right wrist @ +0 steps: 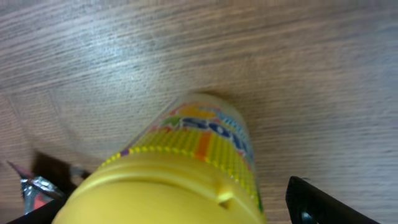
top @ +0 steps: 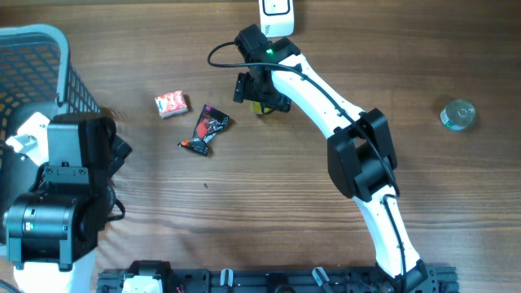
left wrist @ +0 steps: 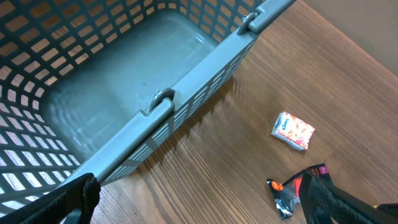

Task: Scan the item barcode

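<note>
The right claw [top: 259,98] is spread and points down at the bench [top: 407,65]. The yellow-capped bottle [right wrist: 186,162] is between its 2 fingers [right wrist: 323,202], and a gap shows between the bottle and this finger. The right arm [top: 358,155] reaches far forward from the near edge and bends to the left. Behind the claw, at the far edge, is a white device [top: 277,15]. To the left of the claw lie a red packet [top: 172,104] and a dark wrapper [top: 205,130]. The left claw [left wrist: 205,198] is also spread, over the bench beside the basket [left wrist: 205,68].
</note>
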Tool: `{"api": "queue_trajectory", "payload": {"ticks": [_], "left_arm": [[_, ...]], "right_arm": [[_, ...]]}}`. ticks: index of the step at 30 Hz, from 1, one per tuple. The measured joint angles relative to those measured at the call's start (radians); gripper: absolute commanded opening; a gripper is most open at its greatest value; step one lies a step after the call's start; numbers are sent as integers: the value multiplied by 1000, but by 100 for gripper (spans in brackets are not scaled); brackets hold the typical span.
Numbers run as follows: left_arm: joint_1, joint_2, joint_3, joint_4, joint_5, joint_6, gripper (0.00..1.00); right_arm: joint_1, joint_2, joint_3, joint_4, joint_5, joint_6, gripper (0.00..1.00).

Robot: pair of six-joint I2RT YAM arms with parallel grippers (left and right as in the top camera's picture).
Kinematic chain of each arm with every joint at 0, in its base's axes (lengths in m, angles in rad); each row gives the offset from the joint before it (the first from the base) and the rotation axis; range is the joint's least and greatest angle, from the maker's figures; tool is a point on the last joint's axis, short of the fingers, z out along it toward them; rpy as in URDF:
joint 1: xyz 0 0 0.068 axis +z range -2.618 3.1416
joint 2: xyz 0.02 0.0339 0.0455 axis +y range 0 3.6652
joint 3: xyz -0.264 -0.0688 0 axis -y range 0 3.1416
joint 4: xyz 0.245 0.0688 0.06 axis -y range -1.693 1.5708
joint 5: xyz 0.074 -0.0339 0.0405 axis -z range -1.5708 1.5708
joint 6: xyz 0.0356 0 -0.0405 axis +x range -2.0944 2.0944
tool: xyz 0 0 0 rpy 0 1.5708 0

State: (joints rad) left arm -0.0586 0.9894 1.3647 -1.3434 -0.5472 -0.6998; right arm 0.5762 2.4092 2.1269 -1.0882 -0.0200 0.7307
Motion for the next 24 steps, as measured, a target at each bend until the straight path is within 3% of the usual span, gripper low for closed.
{"api": "queue_trajectory", "payload": {"ticks": [4, 12, 13, 16, 20, 22, 24], "left_arm": [[0, 0, 0, 0, 0, 0, 100], [0, 0, 0, 0, 0, 0, 100], [0, 0, 0, 0, 0, 0, 100], [0, 0, 0, 0, 0, 0, 100], [0, 0, 0, 0, 0, 0, 100], [0, 0, 0, 0, 0, 0, 100], [0, 0, 0, 0, 0, 0, 100]], "right_arm": [[-19, 0, 0, 3, 17, -28, 68], [-44, 0, 0, -32, 18, -82, 62], [-44, 0, 0, -42, 17, -82, 63], [-44, 0, 2, -87, 16, -86, 85], [-44, 1, 2, -152, 13, -81, 89], [-44, 1, 2, -169, 12, -81, 81], [-44, 1, 2, -169, 6, -84, 65]]}}
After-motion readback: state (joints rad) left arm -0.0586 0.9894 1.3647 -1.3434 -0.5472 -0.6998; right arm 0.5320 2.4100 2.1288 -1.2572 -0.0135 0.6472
